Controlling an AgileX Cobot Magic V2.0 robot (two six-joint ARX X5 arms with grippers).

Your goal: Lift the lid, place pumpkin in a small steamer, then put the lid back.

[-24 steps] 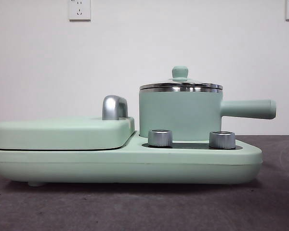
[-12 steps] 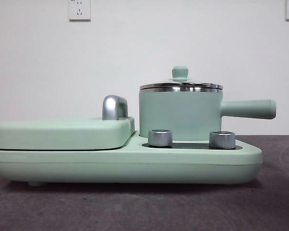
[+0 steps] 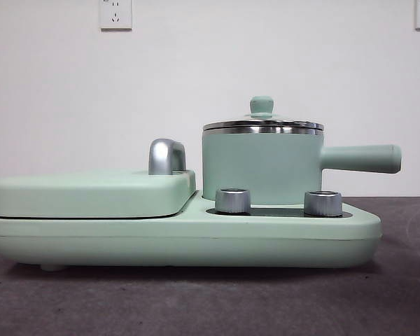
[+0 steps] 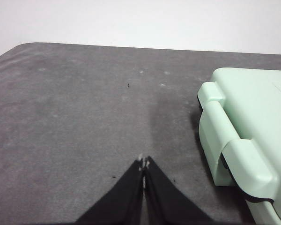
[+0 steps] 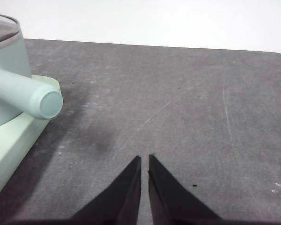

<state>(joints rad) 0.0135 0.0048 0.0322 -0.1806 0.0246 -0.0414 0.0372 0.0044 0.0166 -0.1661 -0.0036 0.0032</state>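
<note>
The green cooker base [image 3: 182,241] sits on the grey table [image 3: 196,301], and everything else is told from it.

On the left part of the base lies the big flat griddle cover [image 3: 91,194]. It is shut and lies flat. At its right end, a shiny curved handle [image 3: 166,156] sticks up.

On the right part of the base stands the small steamer [image 3: 260,168]. It is a round green pot with a steel rim. The lid [image 3: 262,124] sits flat on top of the pot, and its small green knob [image 3: 262,106] points up. The pot's long handle [image 3: 360,158] sticks straight out to the right, past the edge of the base. In front of the pot, two silver dials [image 3: 232,201] stand on the base, one left and one right.

The pumpkin does not show in any view.

The left gripper [image 4: 144,164] hangs over bare table just beside the left end of the base. Its two black jaws are pressed together and hold nothing.

The right gripper [image 5: 144,161] hangs over bare table to the right of the base, near the tip of the pot's handle. Its jaws are nearly together, with only a thin gap between them, and they hold nothing.

On the white wall behind the base there is a socket [image 3: 115,14] high up on the left.
</note>
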